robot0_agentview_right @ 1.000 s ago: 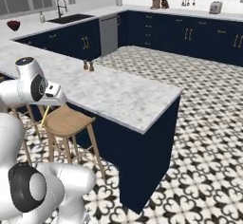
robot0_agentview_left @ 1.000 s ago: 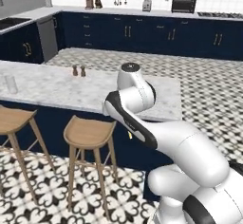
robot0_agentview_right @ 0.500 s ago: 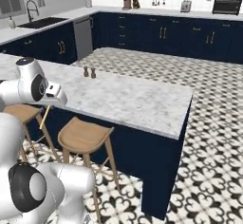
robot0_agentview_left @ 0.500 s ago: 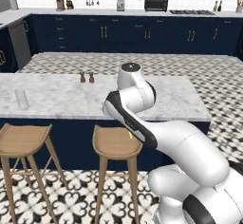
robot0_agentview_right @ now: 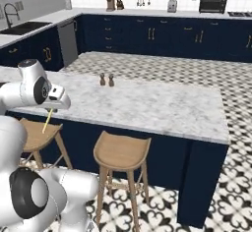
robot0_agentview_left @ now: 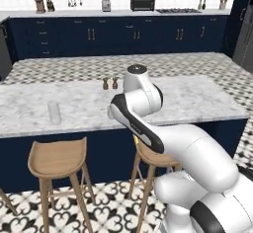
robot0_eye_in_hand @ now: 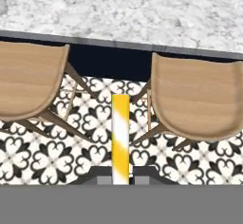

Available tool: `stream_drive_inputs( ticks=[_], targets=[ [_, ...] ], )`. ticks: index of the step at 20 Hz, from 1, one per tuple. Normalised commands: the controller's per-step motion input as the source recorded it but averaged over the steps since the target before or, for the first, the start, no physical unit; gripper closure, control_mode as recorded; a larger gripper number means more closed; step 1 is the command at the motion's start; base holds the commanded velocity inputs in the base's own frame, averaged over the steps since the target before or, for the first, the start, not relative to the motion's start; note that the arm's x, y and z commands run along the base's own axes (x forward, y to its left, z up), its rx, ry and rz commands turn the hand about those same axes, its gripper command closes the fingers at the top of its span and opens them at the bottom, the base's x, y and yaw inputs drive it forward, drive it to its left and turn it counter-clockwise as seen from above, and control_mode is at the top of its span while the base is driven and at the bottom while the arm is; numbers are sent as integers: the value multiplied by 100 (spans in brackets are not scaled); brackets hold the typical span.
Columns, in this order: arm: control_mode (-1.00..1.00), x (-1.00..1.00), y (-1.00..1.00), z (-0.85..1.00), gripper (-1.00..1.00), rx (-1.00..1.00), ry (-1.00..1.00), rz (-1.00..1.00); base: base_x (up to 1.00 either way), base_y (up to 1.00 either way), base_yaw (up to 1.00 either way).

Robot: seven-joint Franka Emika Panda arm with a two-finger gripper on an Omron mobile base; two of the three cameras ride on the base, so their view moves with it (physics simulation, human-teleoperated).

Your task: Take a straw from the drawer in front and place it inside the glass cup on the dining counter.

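The thin yellow-and-white striped straw (robot0_eye_in_hand: 120,137) is pinched between the clenched two-finger gripper (robot0_eye_in_hand: 120,174), pointing down beside the long white-grey marble dining counter (robot0_agentview_left: 188,101). The small clear glass cup (robot0_agentview_left: 54,112) stands on that counter, well apart from the gripper. A counter-edge knock could probably dislodge the thin straw.

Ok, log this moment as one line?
end effector: shut on thin yellow straw | position: above wooden stools | clear glass cup: empty on marble dining counter
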Motion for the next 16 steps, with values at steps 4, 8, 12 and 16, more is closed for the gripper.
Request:
stream_drive_inputs(
  ticks=[4, 8, 12, 16],
  targets=[
    [100, 0, 0, 0, 100, 0, 0, 0, 0, 100, -28],
    [100, 0, 0, 0, 100, 0, 0, 0, 0, 100, -28],
    [100, 0, 0, 0, 100, 0, 0, 0, 7, 100, -24],
    [100, 0, 0, 0, 100, 0, 0, 0, 48, 74, -12]
  ],
)
